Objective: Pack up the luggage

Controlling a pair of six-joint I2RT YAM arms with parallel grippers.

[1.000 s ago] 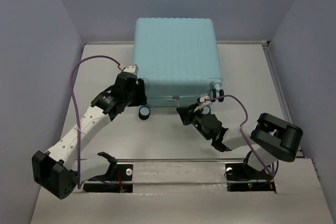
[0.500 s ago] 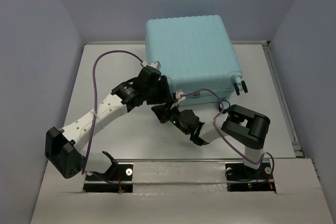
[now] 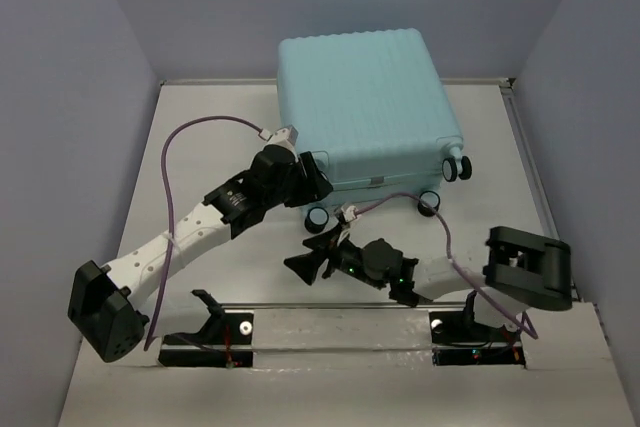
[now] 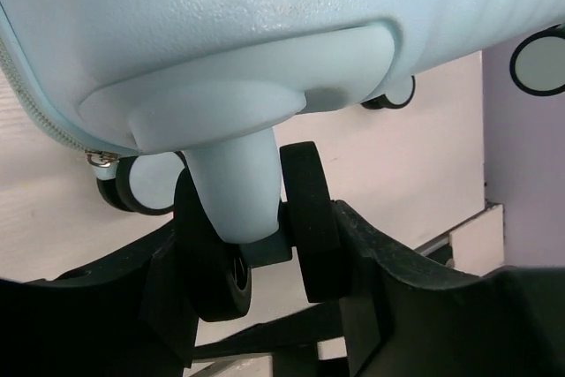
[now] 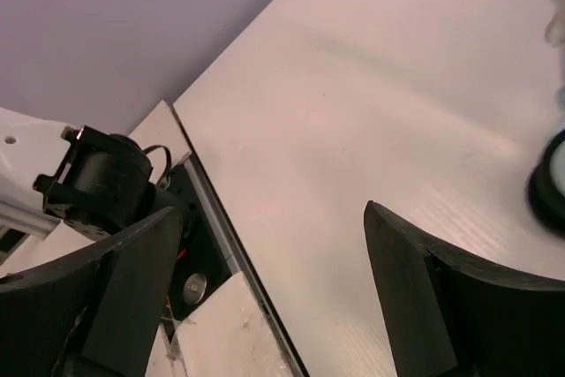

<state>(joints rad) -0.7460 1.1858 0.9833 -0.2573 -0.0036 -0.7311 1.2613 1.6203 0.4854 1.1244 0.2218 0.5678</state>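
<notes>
Toward the far edge of the desk (image 3: 215, 137), the closed luggage (image 3: 365, 107) lies flat. The left claw (image 3: 312, 178) clamps its caster wheel (image 4: 306, 218), which may swivel and slip free; the right claw (image 3: 306, 265) gapes wide, empty.

Luggage (image 3: 365, 107) lying at 12 o'clock on the table (image 3: 220, 127), left gripper (image 3: 312, 179) at its 7 o'clock corner, fingers (image 4: 371, 280) either side of a caster (image 4: 305, 218), touching it, right gripper (image 3: 298, 265) at luggage's 6 o'clock, well apart, over table.
</notes>
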